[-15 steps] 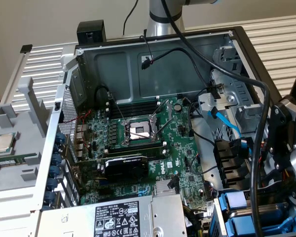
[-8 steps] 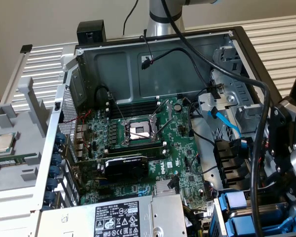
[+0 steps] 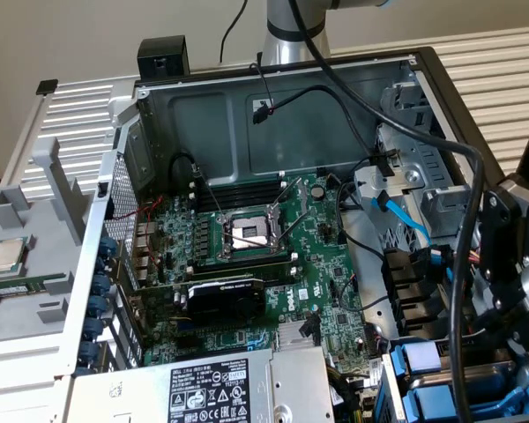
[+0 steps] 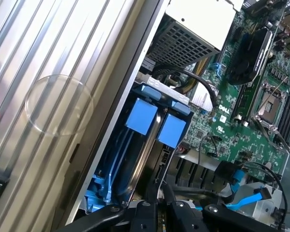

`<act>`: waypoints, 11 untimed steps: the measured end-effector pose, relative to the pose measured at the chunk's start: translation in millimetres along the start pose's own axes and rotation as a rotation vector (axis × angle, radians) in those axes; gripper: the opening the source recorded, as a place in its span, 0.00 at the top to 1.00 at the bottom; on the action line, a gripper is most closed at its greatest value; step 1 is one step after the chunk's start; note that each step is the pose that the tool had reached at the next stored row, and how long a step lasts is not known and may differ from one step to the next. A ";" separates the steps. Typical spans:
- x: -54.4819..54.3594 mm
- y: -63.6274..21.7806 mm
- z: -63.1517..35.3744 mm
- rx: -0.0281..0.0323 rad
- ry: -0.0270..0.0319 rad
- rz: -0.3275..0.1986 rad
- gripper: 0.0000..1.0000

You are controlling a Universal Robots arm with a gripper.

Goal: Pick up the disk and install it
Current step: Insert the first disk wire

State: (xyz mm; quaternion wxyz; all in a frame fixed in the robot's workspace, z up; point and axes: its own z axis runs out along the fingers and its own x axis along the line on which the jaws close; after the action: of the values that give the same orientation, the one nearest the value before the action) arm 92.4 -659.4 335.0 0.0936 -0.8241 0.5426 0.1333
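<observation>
The disk (image 4: 146,150) stands on edge in the drive bay at the case's corner. I see its thin grey metal side between blue plastic carrier rails, with two blue tabs (image 4: 143,116) at its end. My gripper (image 4: 162,215) hangs directly over the near end of this disk, its black linkage straddling the metal edge. In the exterior view the gripper (image 3: 502,308) is at the lower right, just above the blue carriers (image 3: 423,361). Whether it touches the disk is hidden.
The open computer case holds a green motherboard (image 3: 317,264) with an open processor socket (image 3: 249,233), a black graphics card (image 3: 225,300) and a silver power supply (image 3: 203,388). Black cables (image 3: 458,220) drape beside the arm. A processor chip (image 3: 4,256) lies on the exterior view's left.
</observation>
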 end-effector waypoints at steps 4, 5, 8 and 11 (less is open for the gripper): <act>-6.3 -1.2 -7.9 -0.0033 0.0075 0.001 0.83; -8.2 -1.4 -9.4 -0.0051 0.0119 0.001 0.83; -12.9 -1.7 -11.3 -0.0133 0.0321 0.004 0.83; -17.3 -2.0 -11.7 -0.0230 0.0558 0.007 0.83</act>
State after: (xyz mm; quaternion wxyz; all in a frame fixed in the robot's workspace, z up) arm 89.1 -647.1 351.7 0.0684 -0.8265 0.5464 0.1168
